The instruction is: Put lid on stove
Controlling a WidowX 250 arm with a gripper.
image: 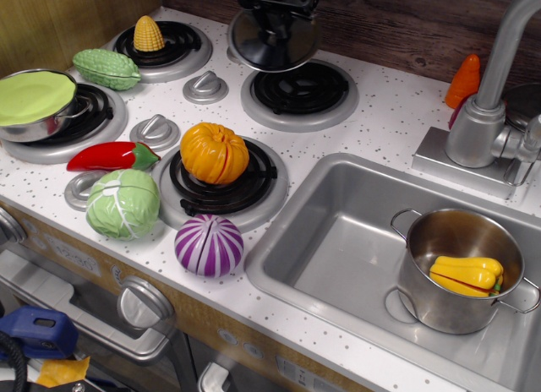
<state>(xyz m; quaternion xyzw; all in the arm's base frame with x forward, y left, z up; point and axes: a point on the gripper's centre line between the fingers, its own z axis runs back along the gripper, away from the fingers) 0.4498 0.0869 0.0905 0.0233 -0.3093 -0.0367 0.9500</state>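
The round shiny silver lid (275,41) hangs tilted in the air at the top middle. My black gripper (272,5) is shut on its top from above. The lid is over the far left edge of the back right burner (300,89) of the white speckled stove (372,130). That burner is bare. The gripper's fingertips are hidden against the dark lid and arm.
An orange pumpkin (215,153) sits on the front burner, corn (149,34) on the back left burner, a pot with a green plate (34,100) on the left one. Cabbage (123,204), onion (210,245), red pepper (110,157), green gourd (106,68) lie around. Sink (338,248) holds a pot (461,269); faucet (499,79) at right.
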